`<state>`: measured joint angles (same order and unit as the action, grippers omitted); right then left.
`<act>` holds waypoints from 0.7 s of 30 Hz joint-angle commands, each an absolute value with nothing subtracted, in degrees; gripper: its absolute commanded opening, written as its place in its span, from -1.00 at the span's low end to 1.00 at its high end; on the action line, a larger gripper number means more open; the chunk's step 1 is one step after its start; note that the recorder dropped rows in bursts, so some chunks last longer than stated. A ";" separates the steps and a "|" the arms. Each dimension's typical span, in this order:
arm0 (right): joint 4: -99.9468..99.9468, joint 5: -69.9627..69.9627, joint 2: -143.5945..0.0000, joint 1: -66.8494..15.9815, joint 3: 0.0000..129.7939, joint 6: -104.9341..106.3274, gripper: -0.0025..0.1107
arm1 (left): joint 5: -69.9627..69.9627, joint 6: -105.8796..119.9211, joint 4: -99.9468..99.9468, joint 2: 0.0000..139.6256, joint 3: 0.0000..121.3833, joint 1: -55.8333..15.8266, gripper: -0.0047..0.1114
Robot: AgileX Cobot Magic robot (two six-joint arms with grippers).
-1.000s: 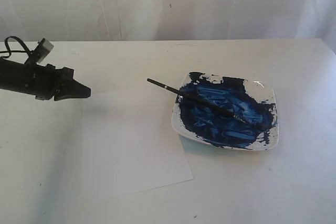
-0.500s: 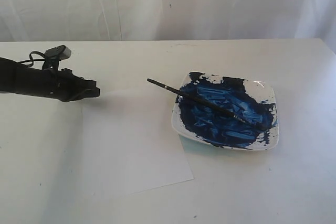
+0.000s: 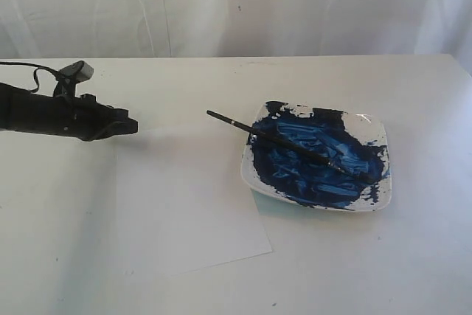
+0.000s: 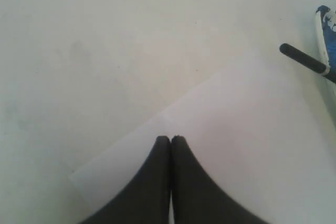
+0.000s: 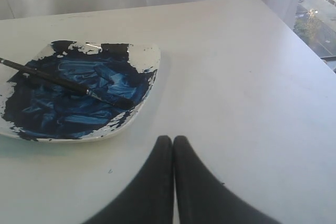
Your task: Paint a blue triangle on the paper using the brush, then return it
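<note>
The black-handled brush (image 3: 280,140) lies across the paint-smeared dish (image 3: 372,127), its handle end sticking out over the dish's left rim; it also shows in the right wrist view as the brush (image 5: 63,82) and in the left wrist view as the brush (image 4: 304,60). The white paper (image 3: 184,204) lies flat left of the dish, bare of paint; no blue triangle shows on it. My left gripper (image 3: 131,125) hovers shut over the paper's far left corner, paper (image 4: 236,129) below its tips (image 4: 170,139). My right gripper (image 5: 173,139) is shut and empty, near the dish (image 5: 149,56).
The white tabletop (image 3: 332,79) runs to a white curtain at the back. Its right edge (image 5: 294,30) shows in the right wrist view. The dish overlaps the paper's right edge.
The left arm has swung rightward and lowered toward the paper's far corner, mostly in the first half second. Brush, dish and paper have not moved.
</note>
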<state>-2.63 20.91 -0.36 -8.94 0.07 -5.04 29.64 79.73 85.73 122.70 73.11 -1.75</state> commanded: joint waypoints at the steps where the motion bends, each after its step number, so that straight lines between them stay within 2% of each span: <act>1: -2.80 20.15 0.00 -9.06 0.00 -4.92 -0.96 | 31.50 79.59 86.94 122.73 73.37 -0.20 -0.92; 6: -2.80 20.15 0.00 -9.06 0.00 -4.92 -0.96 | 32.87 79.59 87.08 124.18 73.67 -0.11 -0.92; 13: -2.80 20.15 0.00 -9.06 0.00 -4.92 -0.96 | 43.03 77.83 87.20 130.57 78.77 -0.11 -0.92; 21: -2.80 20.15 0.00 -9.06 0.00 -4.92 -0.96 | 41.56 77.96 86.78 131.45 79.40 -0.11 -0.92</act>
